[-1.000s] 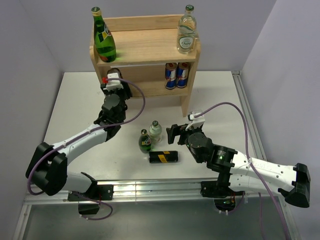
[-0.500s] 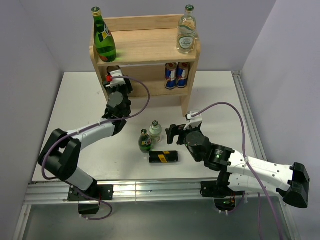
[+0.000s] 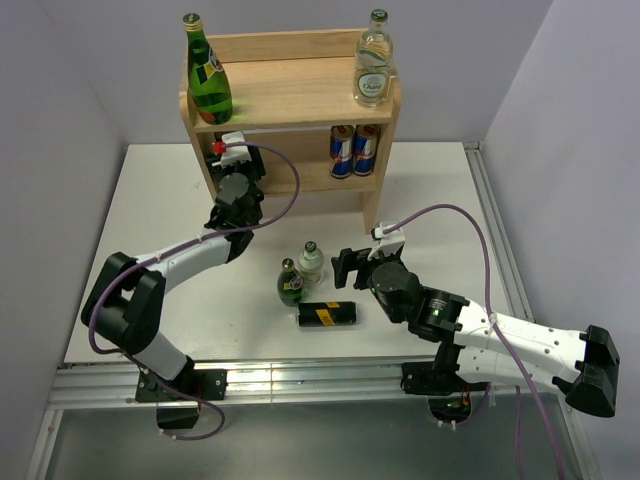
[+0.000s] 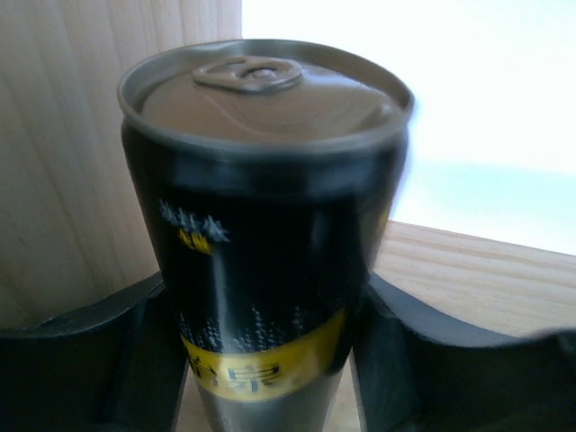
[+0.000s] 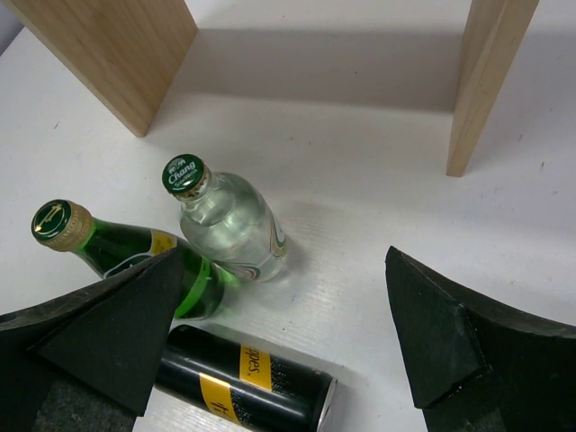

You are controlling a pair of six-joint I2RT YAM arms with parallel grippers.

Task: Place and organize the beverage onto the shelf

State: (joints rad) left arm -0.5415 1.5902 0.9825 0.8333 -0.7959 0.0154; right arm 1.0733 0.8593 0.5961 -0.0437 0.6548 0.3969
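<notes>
Left end effector [image 4: 265,360] opening around black can [image 4: 261,180] inside the shelf [image 3: 290,95] lower tier; seat base flat while releasing. Right end effector [image 5: 288,297] released.

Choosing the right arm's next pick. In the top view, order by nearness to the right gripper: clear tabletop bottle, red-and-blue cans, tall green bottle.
1. Small clear green-capped bottle: just left of the right gripper.
2. Red-and-blue cans: lower board, wooden shelf.
3. Tall green bottle: top board, left end.

Left claw [image 3: 231,150], opening around a can [image 4: 270,225], has advanced toward the top of frame, into the lower tier of the shelf [image 3: 290,92].
</notes>
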